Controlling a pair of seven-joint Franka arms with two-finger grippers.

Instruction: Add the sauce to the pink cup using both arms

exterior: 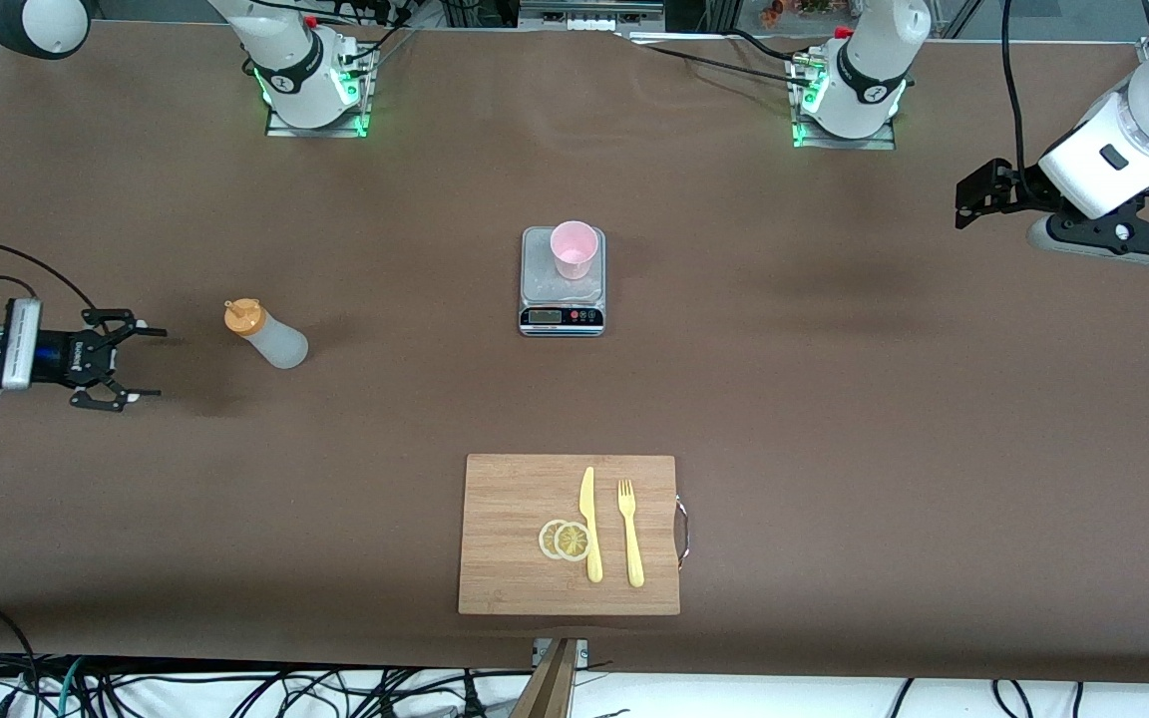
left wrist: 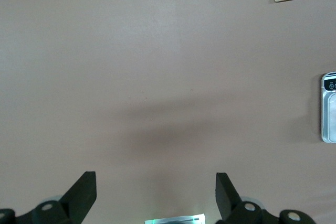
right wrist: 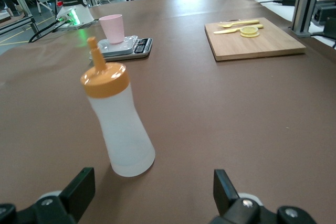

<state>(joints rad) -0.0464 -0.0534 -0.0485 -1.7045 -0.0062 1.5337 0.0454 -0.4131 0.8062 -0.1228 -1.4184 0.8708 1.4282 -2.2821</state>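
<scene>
The sauce bottle (exterior: 270, 334), whitish with an orange nozzle cap, stands upright on the brown table toward the right arm's end. My right gripper (exterior: 154, 364) hangs low just beside it, open, its fingers pointing at the bottle and apart from it. In the right wrist view the bottle (right wrist: 118, 124) stands just ahead of the open right gripper (right wrist: 152, 182), off-centre toward one finger. The pink cup (exterior: 574, 249) stands on a small scale (exterior: 562, 299) mid-table. My left gripper (exterior: 968, 194) waits high over the left arm's end of the table, open and holding nothing (left wrist: 156, 182).
A wooden cutting board (exterior: 515, 538) lies nearer the front camera than the scale, carrying a yellow knife (exterior: 590, 524), a yellow fork (exterior: 630, 534) and two lemon slices (exterior: 565, 539). The arms' bases (exterior: 315, 100) stand along the table's back edge.
</scene>
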